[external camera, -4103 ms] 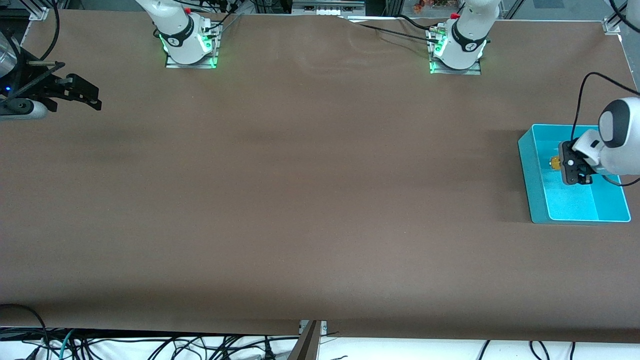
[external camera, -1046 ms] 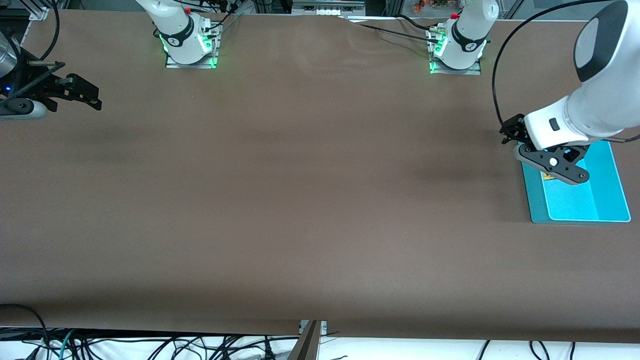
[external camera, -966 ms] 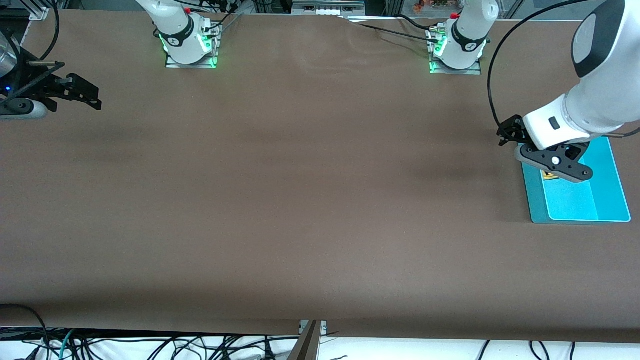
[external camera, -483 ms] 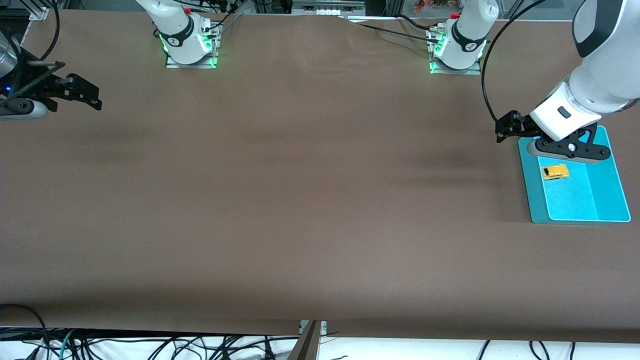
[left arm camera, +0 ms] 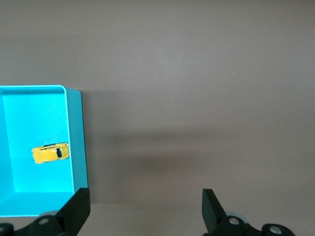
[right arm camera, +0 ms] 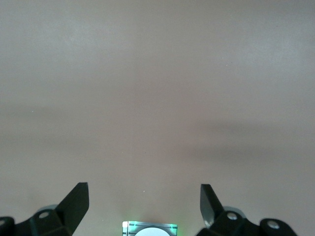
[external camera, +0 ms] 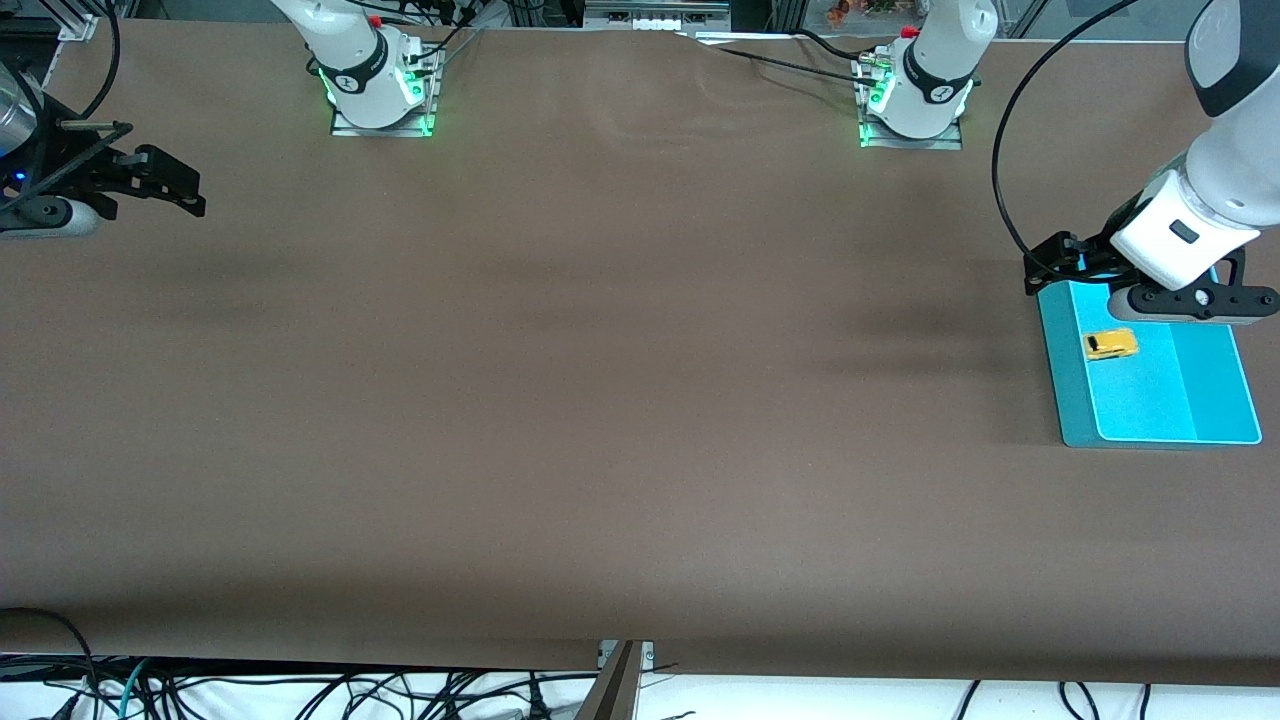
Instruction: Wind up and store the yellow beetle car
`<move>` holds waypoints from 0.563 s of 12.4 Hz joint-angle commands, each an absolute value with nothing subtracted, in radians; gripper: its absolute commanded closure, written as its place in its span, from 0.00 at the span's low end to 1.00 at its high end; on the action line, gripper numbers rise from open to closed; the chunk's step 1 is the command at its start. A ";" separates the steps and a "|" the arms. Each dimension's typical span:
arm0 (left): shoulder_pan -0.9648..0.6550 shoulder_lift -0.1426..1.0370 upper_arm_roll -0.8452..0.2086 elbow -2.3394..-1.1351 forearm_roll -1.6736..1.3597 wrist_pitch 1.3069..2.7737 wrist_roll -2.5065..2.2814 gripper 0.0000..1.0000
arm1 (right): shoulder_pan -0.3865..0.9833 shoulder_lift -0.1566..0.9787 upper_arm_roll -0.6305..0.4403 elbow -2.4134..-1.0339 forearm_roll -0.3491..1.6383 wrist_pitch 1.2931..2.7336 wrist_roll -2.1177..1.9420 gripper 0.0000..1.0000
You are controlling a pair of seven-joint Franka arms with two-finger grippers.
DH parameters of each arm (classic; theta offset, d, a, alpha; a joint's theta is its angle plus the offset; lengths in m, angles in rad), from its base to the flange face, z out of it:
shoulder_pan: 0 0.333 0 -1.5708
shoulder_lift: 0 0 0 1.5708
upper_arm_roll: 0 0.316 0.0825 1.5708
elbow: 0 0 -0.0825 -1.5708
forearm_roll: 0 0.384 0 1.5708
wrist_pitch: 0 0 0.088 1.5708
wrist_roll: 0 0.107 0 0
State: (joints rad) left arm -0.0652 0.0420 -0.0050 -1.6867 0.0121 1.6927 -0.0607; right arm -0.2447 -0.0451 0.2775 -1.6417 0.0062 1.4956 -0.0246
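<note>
The yellow beetle car (external camera: 1110, 344) lies on the floor of the teal bin (external camera: 1066, 385), close to the bin wall that faces the table's middle. It also shows in the left wrist view (left arm camera: 50, 153), inside the bin (left arm camera: 78, 142). My left gripper (external camera: 1192, 302) is up in the air over the bin's edge nearest the robots' bases. It is open and empty (left arm camera: 145, 211). My right gripper (external camera: 185, 190) waits over the table at the right arm's end, open and empty (right arm camera: 142, 204).
The teal bin stands at the left arm's end of the brown table (external camera: 620, 380). A black cable (external camera: 1000, 170) loops from the left arm. The right arm's lit base (right arm camera: 150, 228) shows between its fingers. Cables hang below the table's near edge.
My left gripper has let go of the car, risen out of the bin and swung toward the robots' bases. The car now lies uncovered in the bin. The right arm has not moved.
</note>
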 commanded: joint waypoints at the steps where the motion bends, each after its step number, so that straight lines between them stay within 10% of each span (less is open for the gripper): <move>1: -0.064 -0.003 -0.011 -1.721 -0.014 1.727 -0.075 0.00 | -0.242 -0.044 0.278 -1.621 0.029 1.450 -0.006 0.00; 7: -0.052 -0.023 -0.011 -1.747 -0.006 1.729 -0.061 0.00 | -0.244 -0.043 0.276 -1.621 0.029 1.459 -0.006 0.00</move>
